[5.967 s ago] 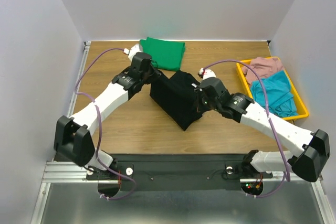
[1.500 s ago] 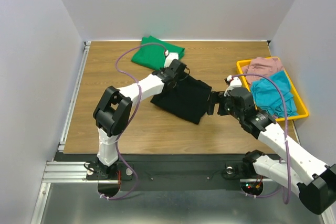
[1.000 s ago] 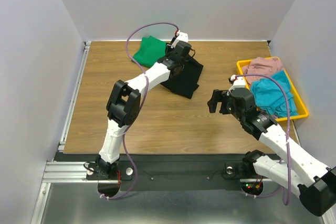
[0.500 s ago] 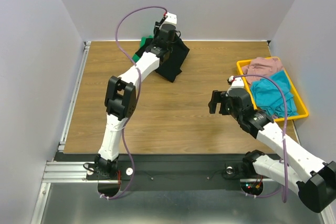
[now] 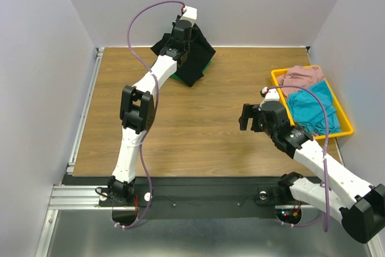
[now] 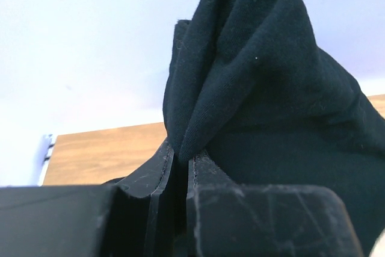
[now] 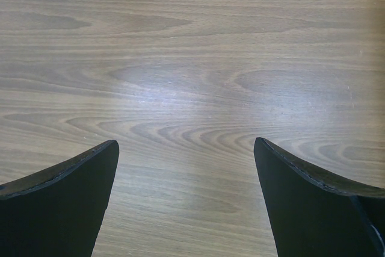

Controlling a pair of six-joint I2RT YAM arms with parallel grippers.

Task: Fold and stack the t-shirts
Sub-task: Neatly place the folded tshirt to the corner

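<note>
Left arm (image 5: 161, 73) is stretched way out to the far edge, elbow up over mid-table, forearm angling away and wrist lifted high. The left gripper (image 6: 182, 159) has its fingers pressed nearly together, a fold of the black t-shirt (image 6: 271, 88) pinched between them. Over on the other side, the right arm (image 5: 313, 154) sits bent and low, forearm reaching in toward the centre. The right gripper (image 7: 186, 145) points down, fingers (image 7: 72, 179) spread wide, nothing between them.
</note>
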